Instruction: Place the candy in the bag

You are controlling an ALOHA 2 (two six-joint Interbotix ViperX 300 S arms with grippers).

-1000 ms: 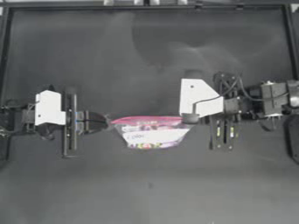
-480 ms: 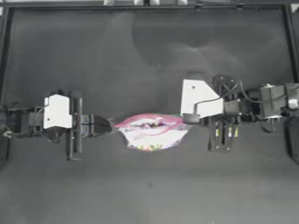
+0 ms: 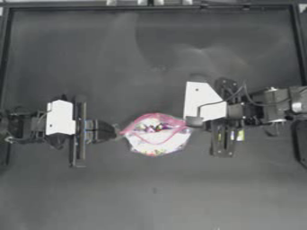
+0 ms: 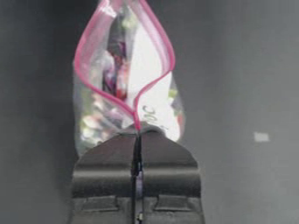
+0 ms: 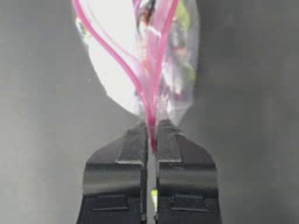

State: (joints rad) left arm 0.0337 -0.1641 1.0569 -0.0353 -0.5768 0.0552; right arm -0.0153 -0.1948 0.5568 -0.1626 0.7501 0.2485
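My left gripper (image 3: 115,130), frame centre-left, clamped on bag (image 3: 157,134) left corner; moved inward, so mouth now bulges open. Bag mid-frame. My right gripper (image 3: 190,122) pinches right corner. Candy visible inside.

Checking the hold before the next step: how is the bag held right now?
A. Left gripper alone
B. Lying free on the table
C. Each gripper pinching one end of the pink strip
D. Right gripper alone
C: the left gripper and the right gripper are each shut on an end of the bag mouth's pink strip, one at either side of it in the top view.
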